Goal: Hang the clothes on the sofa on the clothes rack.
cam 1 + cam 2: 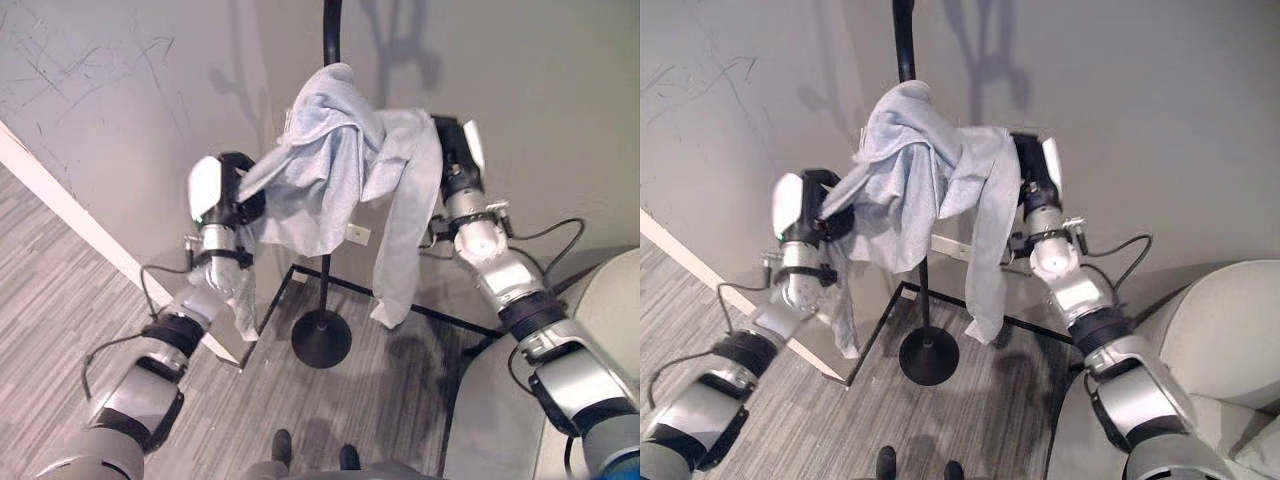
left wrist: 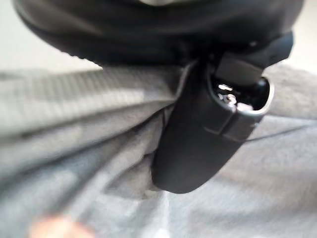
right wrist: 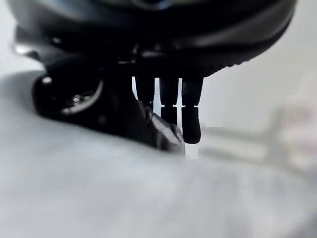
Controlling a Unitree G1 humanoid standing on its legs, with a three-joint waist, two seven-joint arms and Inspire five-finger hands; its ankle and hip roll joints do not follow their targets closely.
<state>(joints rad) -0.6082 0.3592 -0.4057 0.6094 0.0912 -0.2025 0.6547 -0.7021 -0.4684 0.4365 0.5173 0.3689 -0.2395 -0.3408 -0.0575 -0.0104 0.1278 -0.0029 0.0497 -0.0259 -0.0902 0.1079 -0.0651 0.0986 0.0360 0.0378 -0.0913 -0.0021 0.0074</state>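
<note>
1. Left eye view: your garment (image 1: 335, 170), pale grey, is draped over the rack (image 1: 331, 30), bunched high around the black pole, with one long sleeve hanging down on the right side, end well above the floor.
2. The rack pole runs down to a round black base (image 1: 321, 338) on the grey striped floor (image 1: 60, 270), next to a thin black frame (image 1: 420, 310) standing by the wall (image 1: 540, 110).
3. Your left hand (image 1: 232, 195) is at the garment's left edge, raised, with cloth running from it up to the pole.
4. Left wrist view: thumb (image 2: 198, 144) is pressed down onto grey cloth, cloth folds gathered under it. The left hand pinches the garment.
5. Your right hand (image 1: 455, 150) is up at the garment's right side, touching or just behind the cloth beside the hanging sleeve.
6. Right wrist view: fingers (image 3: 190, 119) are curled down and the thumb meets them, with a fold of pale cloth caught between. The right hand grips the garment too.
7. The sofa (image 1: 1210, 330), light grey, sits at the lower right corner, under your right arm, well apart from the rack base.
</note>
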